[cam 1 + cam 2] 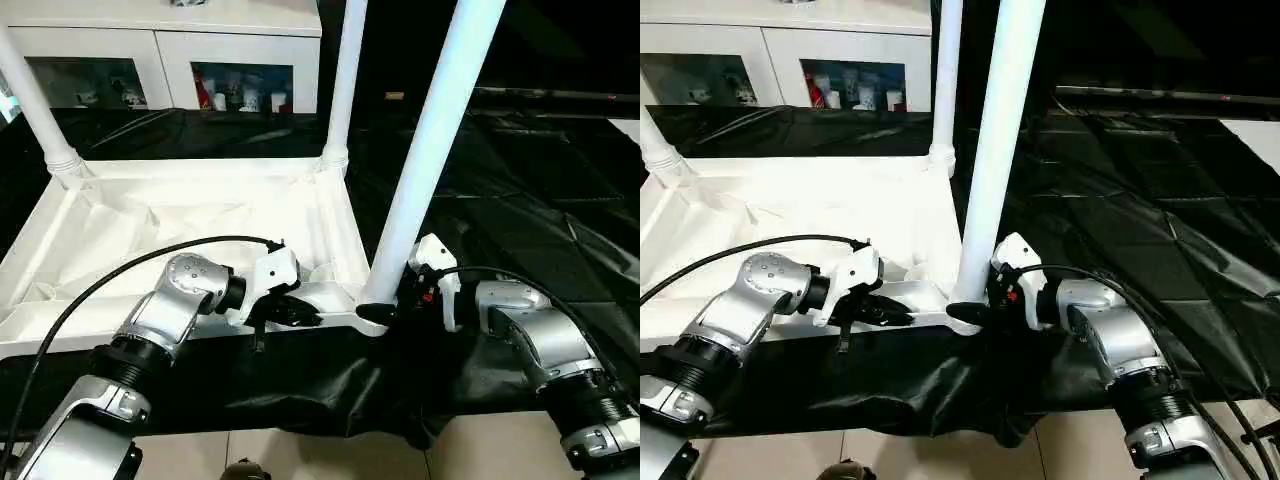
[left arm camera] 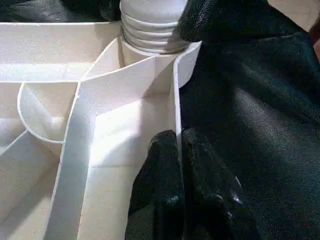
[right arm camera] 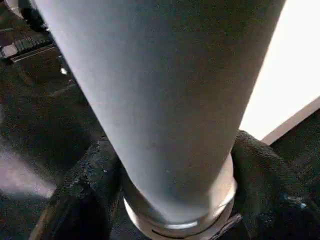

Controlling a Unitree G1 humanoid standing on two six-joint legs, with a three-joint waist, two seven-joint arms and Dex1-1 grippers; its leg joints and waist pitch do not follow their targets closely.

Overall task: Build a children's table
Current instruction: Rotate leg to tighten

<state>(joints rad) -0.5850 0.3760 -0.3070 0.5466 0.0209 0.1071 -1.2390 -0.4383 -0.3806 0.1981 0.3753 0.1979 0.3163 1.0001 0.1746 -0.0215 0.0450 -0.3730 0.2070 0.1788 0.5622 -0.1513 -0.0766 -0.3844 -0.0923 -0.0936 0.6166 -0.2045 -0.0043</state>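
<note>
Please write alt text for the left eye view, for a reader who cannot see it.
An upside-down white table top lies on black sheeting, with three white legs standing up from its corners. The right gripper is around the base of the nearest leg, while the left gripper pinches the top's near rim.

White tabletop (image 1: pixel 150 225) lies underside-up, centre-left of frame, ribs showing. Three white legs stand in corner sockets: far left (image 1: pixel 30 95), far centre (image 1: pixel 345 75), near one (image 1: pixel 430 150) leaning right.
</note>
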